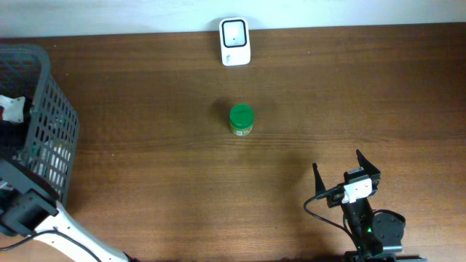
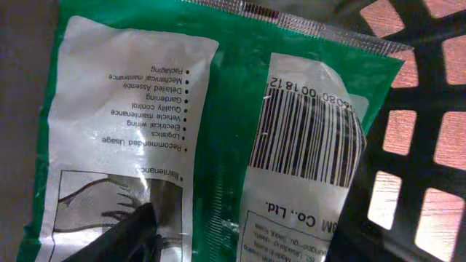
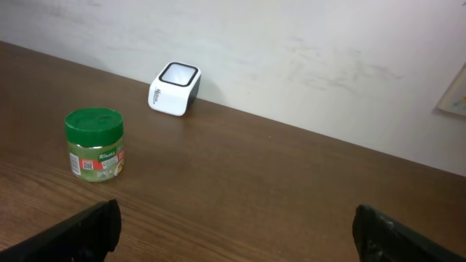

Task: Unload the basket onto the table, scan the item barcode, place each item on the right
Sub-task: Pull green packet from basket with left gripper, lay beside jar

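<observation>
The left wrist view is filled by a green and white packet [image 2: 218, 109] with a black barcode [image 2: 309, 142] on its label, lying inside the basket. My left gripper [image 2: 244, 222] stands right over it. One dark finger [image 2: 127, 233] rests on the packet's white panel, the other at its right edge, and the jaws are still apart. The white scanner [image 1: 234, 41] [image 3: 175, 89] stands at the table's far edge. My right gripper [image 1: 336, 160] [image 3: 237, 225] hovers open and empty at the front right.
A dark mesh basket [image 1: 44, 102] [image 2: 408, 131] sits at the left edge of the table. A green-lidded jar [image 1: 241, 120] [image 3: 94, 143] stands upright mid-table, in front of the scanner. A pale wall rises behind the table.
</observation>
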You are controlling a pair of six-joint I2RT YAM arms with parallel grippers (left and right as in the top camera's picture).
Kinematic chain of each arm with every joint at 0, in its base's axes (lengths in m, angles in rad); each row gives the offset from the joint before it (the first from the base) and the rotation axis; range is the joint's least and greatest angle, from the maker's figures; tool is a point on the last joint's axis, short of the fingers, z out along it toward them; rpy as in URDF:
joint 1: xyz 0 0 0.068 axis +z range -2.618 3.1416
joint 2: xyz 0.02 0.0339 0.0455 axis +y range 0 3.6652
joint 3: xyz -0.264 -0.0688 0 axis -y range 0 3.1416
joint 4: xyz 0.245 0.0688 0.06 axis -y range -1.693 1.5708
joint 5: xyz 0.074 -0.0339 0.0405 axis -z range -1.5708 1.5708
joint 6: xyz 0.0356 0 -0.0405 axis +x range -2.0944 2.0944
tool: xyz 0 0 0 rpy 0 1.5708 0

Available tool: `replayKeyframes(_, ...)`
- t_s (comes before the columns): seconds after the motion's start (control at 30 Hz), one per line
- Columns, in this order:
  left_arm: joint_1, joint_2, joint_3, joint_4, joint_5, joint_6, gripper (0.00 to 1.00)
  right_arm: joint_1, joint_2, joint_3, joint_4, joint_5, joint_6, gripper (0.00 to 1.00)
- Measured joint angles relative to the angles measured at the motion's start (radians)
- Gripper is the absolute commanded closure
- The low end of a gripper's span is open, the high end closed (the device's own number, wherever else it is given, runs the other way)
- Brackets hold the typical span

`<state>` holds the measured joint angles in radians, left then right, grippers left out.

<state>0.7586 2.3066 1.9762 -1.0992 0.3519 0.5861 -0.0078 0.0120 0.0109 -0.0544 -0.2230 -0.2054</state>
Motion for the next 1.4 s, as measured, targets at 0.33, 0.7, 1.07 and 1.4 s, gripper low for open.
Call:
replayKeyframes(0.33, -0.001, 0.027, 0.467, -0.234, 0.027, -0.22, 1.0, 0.0, 0.0, 0.0, 0.0, 0.0, 0.0, 0.02)
replayKeyframes(0.7, -0.2, -0.662, 0.533, -0.153, 0.176, -0.546, 1.0, 0.0, 0.0, 0.0, 0.0, 0.0, 0.0, 0.02)
replayKeyframes(1.07, -1.027, -0.271, 0.035, -0.121, -0.204, -0.882, 1.0, 0.0, 0.0, 0.0, 0.0, 0.0, 0.0, 0.02)
replayKeyframes(1.4, -1.15, -0.236, -0.299, 0.232, -0.33, -1.151, 0.22, 0.0, 0.0, 0.0, 0.0, 0.0, 0.0, 0.02)
